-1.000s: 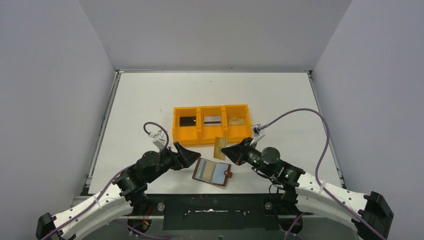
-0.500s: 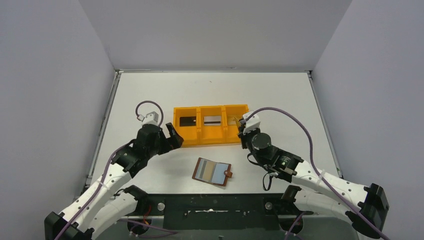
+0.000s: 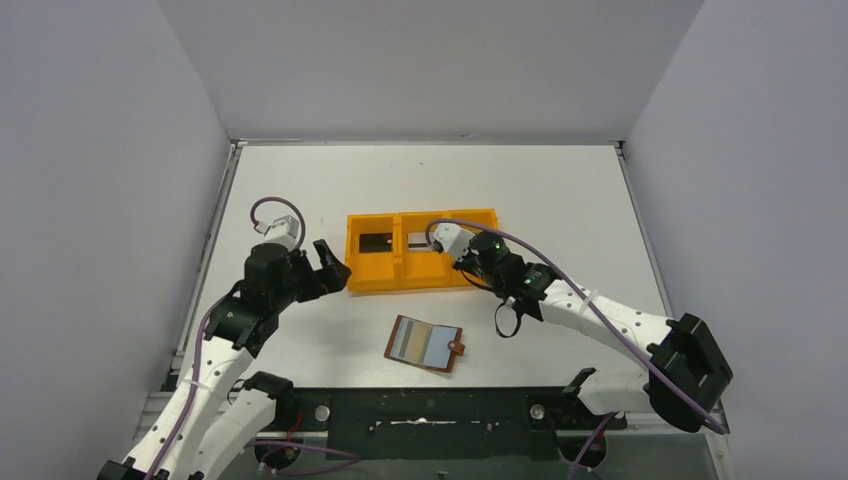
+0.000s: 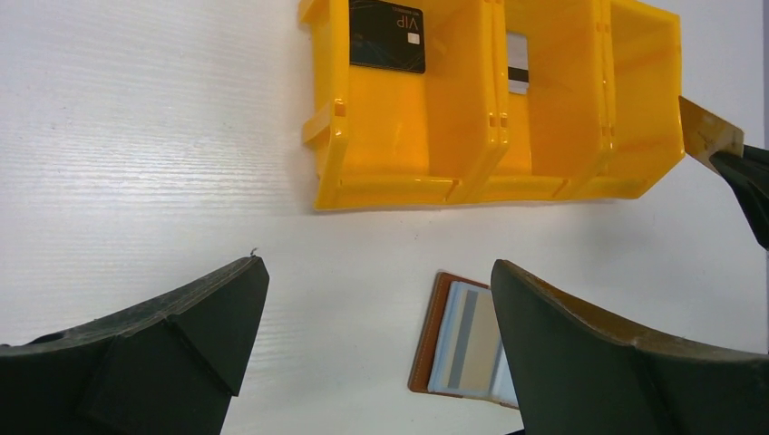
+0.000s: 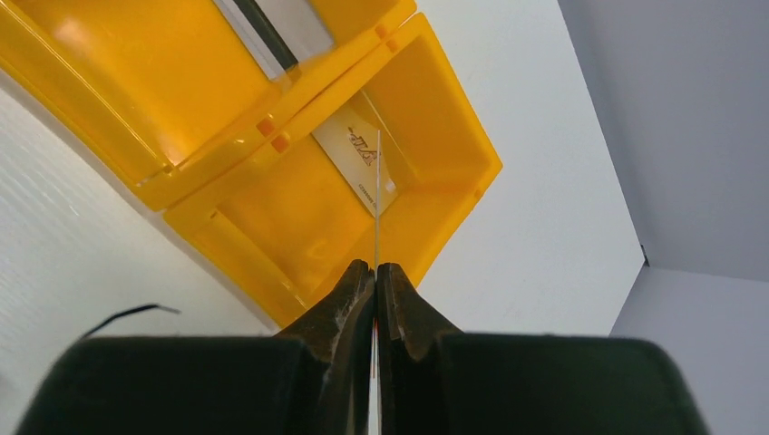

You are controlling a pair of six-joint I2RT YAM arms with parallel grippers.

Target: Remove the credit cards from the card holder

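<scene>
The left gripper hangs just left of the tray, apart from it. Its jaws are spread wide with nothing between them, and they point across the white table toward the tray's left end.

The tray's left compartment holds a black card, lying flat at the far end. The middle compartment holds a grey card (only a strip of it shows past the divider). In front of the tray, well apart from both arms, the wallet lies open and flat on the table. Its pale inner pockets face up and its snap tab is on the right; grey and tan stripes show in the pockets, but it is not clear whether these are cards.

The right gripper is over the tray's right end. Its fingers are pressed together on a gold card, pinched by one end and seen edge-on from the wrist. That card points into the right compartment, where a tan card lies flat on the floor. Whether the two cards touch cannot be told.
</scene>
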